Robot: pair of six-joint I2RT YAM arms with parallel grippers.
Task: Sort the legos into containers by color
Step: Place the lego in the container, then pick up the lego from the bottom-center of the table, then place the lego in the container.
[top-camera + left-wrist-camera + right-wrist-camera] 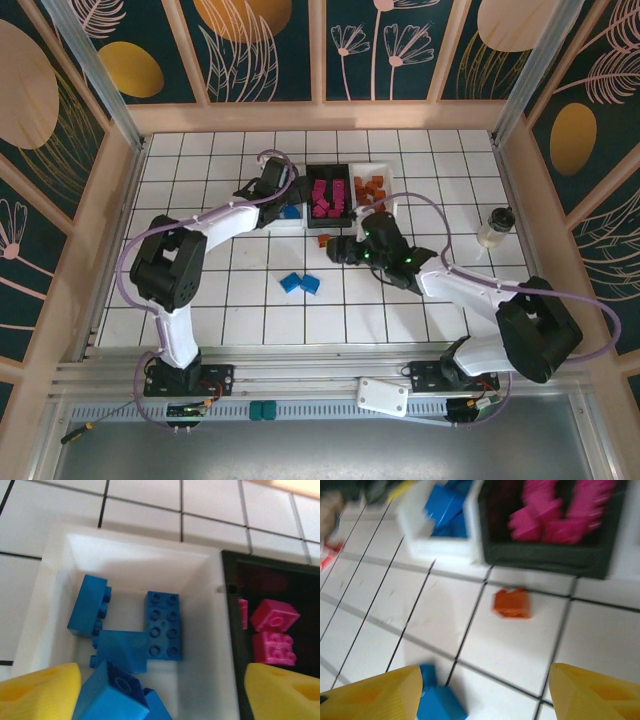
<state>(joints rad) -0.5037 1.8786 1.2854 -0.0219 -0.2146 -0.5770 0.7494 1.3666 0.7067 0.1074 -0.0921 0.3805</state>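
Bare tiles (520,650) around orange brick (511,604), black tray (545,560) wall just behind, seemingly apart

white-tiled desk (250,320), far side has left white tray (55,580), black tray (329,168), right white tray (375,165) in a row, orange brick (324,240) loose just in front, two blue bricks (291,283) nearer, bottle (492,232) by right edge
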